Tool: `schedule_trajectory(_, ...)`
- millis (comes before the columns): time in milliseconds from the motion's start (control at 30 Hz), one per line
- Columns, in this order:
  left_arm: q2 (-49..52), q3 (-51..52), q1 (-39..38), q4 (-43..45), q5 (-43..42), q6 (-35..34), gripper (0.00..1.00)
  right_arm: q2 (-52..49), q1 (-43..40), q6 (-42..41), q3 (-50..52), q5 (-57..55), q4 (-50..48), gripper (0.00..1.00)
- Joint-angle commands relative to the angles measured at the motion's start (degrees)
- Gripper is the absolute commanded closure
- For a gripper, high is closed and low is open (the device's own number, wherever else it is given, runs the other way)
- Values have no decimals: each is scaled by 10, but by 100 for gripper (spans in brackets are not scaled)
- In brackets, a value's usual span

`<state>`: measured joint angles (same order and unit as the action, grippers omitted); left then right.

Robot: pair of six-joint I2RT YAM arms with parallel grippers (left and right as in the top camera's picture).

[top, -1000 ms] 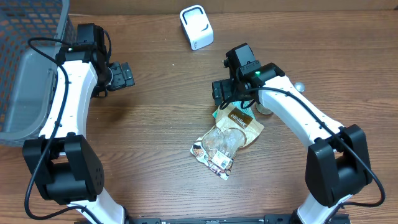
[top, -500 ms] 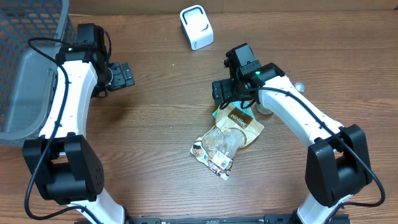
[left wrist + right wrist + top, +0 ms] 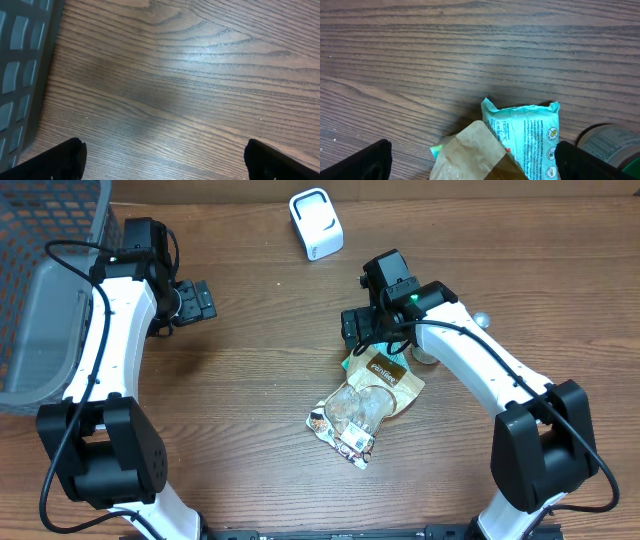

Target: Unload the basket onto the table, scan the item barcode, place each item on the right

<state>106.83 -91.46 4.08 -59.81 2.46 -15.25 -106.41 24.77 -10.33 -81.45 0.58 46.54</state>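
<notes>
A pile of items lies mid-table: a brown paper snack bag [image 3: 385, 375] with a clear window, on top of a teal packet [image 3: 351, 364]. In the right wrist view the brown bag [image 3: 470, 155] overlaps the teal packet [image 3: 530, 130], whose printed back faces up. My right gripper [image 3: 360, 330] hovers over the pile's far end, open, its gap [image 3: 472, 162] spanning both packets without holding either. The white scanner [image 3: 316, 223] stands at the back. My left gripper [image 3: 197, 300] is far to the left, open [image 3: 165, 165] over bare wood. No barcode shows plainly.
A dark mesh basket [image 3: 40, 300] fills the left edge, and its wall [image 3: 20, 75] shows in the left wrist view. A small round tin [image 3: 428, 357] sits right of the pile, beside my right finger [image 3: 612, 142].
</notes>
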Motion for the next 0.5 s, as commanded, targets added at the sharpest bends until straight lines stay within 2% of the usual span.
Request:
schedule_trajectory(0, -8, -5, 0, 1, 7, 3, 0, 7, -1, -2, 2, -5, -2, 0)
schedule_trajectory(467, -8, -5, 0, 1, 7, 3, 0, 7, -7, -2, 2, -5, -2, 0)
